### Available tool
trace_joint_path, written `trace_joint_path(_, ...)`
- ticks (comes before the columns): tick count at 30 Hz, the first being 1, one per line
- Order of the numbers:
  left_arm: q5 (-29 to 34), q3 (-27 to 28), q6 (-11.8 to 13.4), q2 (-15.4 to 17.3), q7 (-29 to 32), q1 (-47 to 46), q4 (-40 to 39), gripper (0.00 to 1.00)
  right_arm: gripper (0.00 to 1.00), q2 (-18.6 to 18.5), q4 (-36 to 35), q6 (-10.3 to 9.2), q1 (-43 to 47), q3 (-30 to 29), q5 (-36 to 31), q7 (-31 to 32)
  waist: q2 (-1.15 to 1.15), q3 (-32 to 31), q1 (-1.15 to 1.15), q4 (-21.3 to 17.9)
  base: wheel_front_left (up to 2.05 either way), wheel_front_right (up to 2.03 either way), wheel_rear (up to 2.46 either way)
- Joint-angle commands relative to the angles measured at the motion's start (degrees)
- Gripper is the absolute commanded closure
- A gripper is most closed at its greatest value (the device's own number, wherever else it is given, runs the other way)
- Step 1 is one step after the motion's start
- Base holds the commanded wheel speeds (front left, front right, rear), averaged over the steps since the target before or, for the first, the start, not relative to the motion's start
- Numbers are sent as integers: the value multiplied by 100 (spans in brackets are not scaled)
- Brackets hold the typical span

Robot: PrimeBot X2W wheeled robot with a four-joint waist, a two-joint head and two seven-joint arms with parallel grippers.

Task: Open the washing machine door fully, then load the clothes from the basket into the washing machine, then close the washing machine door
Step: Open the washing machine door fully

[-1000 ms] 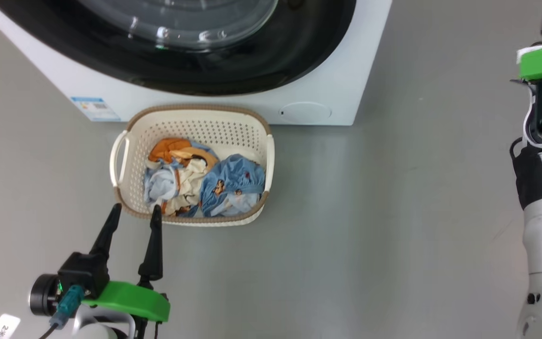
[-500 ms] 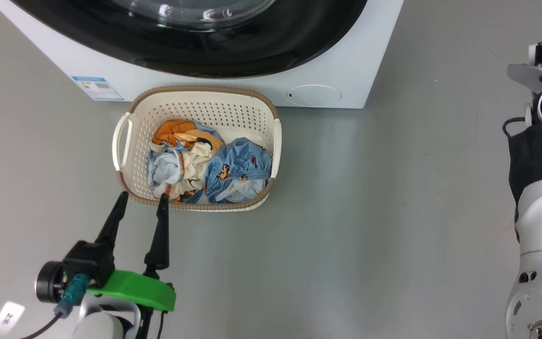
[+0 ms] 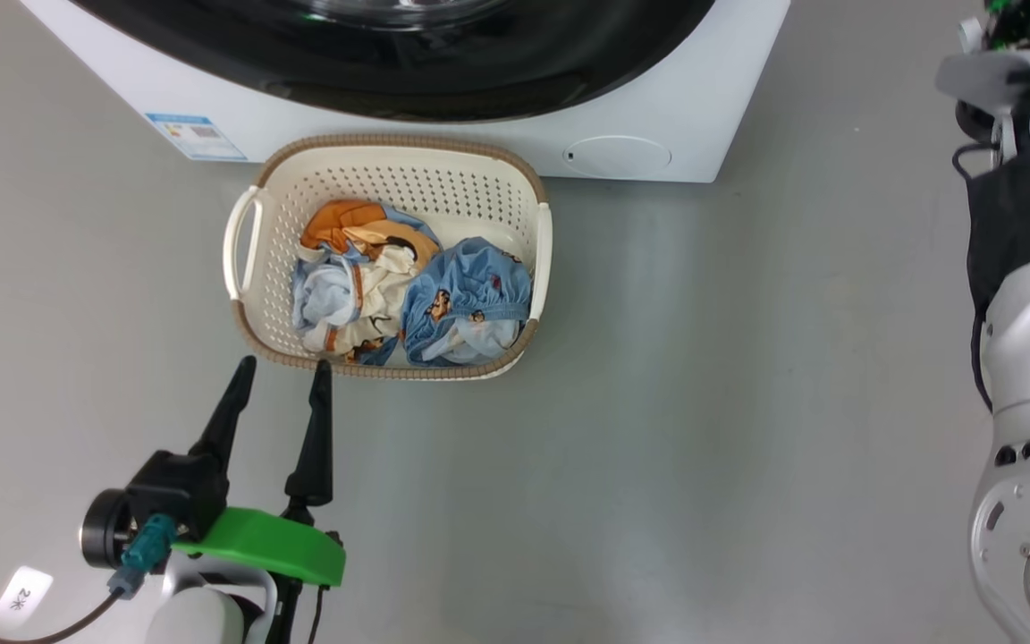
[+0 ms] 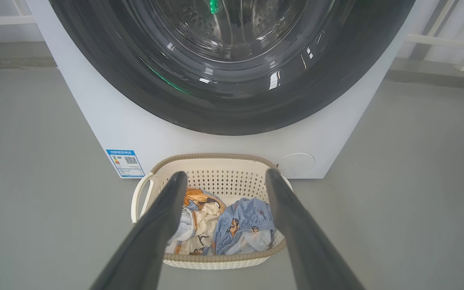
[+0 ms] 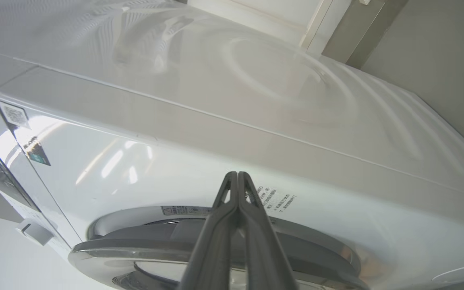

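- Large round glossy black washing machine door (image 3: 408, 76): top centre, looks closed on the boxy white washing machine (image 3: 685, 98).
- Cream perforated plastic basket (image 3: 394, 143): upper centre, on the grey floor (image 3: 703, 402) against the machine, holding light blue, cream and orange clothes (image 3: 466, 300).
- Left gripper (image 3: 284, 363): lower left, fingers spread, just short of the basket.
- Right gripper (image 5: 237, 174): fingers pressed together, by the door rim.

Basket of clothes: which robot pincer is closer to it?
Left. The left pincer hangs open just short of the basket, by its near rim. The right pincer is shut, up high by the white front of the washing machine.
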Motion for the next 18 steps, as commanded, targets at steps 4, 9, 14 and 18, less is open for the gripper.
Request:
trace_joint_path(4, -106, 106, 71, 103, -36, -144, -146, 0, 100, 104, 89, 10, -493, 228, -210, 484, 0, 91, 0, 60, 0, 0, 0)
trace_joint_path(9, -232, 63, 104, 103, -36, -193, -178, 0, 100, 40, 245, 10, -757, 294, -421, 825, 0, 166, 0, 115, 0, 0, 0)
trace_joint_path(14, -269, 33, 135, 103, -36, -308, -288, 0, 100, 24, 405, 10, -1108, 284, -618, 1224, 0, 282, 0, 186, 0, 0, 0)
trace_joint_path(18, -270, -5, 160, 103, -36, -377, -394, 0, 100, 16, 550, 10, -1299, 229, -802, 1427, 0, 364, 0, 236, 0, 0, 0)
